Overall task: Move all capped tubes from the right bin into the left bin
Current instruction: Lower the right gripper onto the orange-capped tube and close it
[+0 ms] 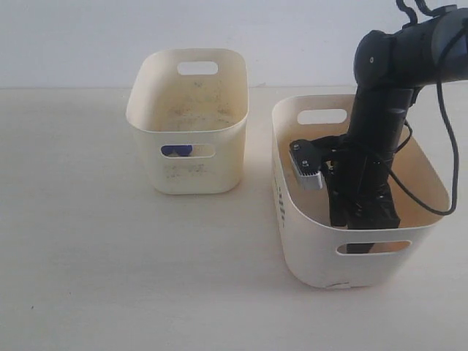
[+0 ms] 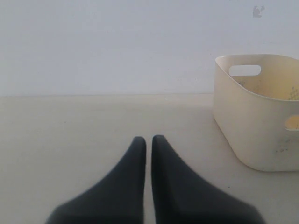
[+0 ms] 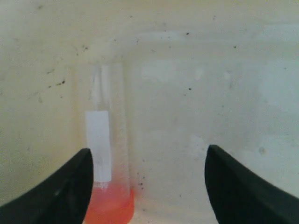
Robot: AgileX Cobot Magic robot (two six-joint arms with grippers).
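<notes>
Here the right gripper is down inside the right bin, jaws spread wide and holding nothing. Between them, on the bin floor, lies 1 capped tube with an orange-red cap and a white label strip. It sits just beside 1 finger, well away from the other, so it is off-centre in the gap.

The step in hand looks like the grasp of this tube. To do it well, the gripper probably needs a small sideways shift so that the tube lies midway between the fingertips. It should then come down until the tips nearly meet the floor, and close on the labelled body rather than on the round cap, which could slip out.

The tube lies flat. Its long axis runs the way the fingers point, cap end nearest the wrist and clear tip pointing away, so the jaws close squarely across it.

Further out, the left bin stands apart, with something blue showing through its handle slot. The left gripper waits over the table with jaws pressed together, empty.
</notes>
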